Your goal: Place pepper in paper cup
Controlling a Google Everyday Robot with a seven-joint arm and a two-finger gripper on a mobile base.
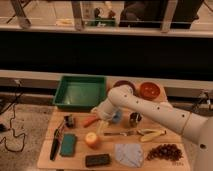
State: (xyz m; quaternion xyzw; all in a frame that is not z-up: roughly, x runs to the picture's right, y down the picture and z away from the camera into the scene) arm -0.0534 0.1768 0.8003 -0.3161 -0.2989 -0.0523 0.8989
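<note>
- Light wood makes up the table (75,161) nearest you, flat and matte.
- Along its front edge you have one black rectangular slab (97,160), one crumpled grey-blue cloth (128,154) and one knobbly dark-red bunch of grapes (165,151).
- Just behind these on the left lie one oblong, soft-edged teal sponge (67,144) and one long black-handled tool (55,145).
- At mid-table you see one round yellow-orange fruit (91,140), one thin metal utensil (117,133) and two curved yellow bananas (150,135).
- The pepper (90,121), the only one, is slim, orange-red and tapering. It lies flat on the wood just beyond the fruit and just left of your gripper, and nothing grips it.
- Your gripper (102,124) points down over the table between the pepper and the blue cup, at the end of a smooth white arm (150,111) that reaches in from the right. Its jaws stand wide and hold nothing.
- Two cups show to its right: one small blue cup (117,116) close against the arm and one dark metallic cup (135,119) just beyond it.
- You cannot tell the paper cup from the pale arm end around the gripper.
- Farther back sit one green rectangular tray (80,92) with raised walls and two round bowls, a dark bowl (122,86) and an orange-red bowl (149,90).
- Farthest off run a dark wall panel (100,55) and glazed frames with metal posts (77,15).
</note>
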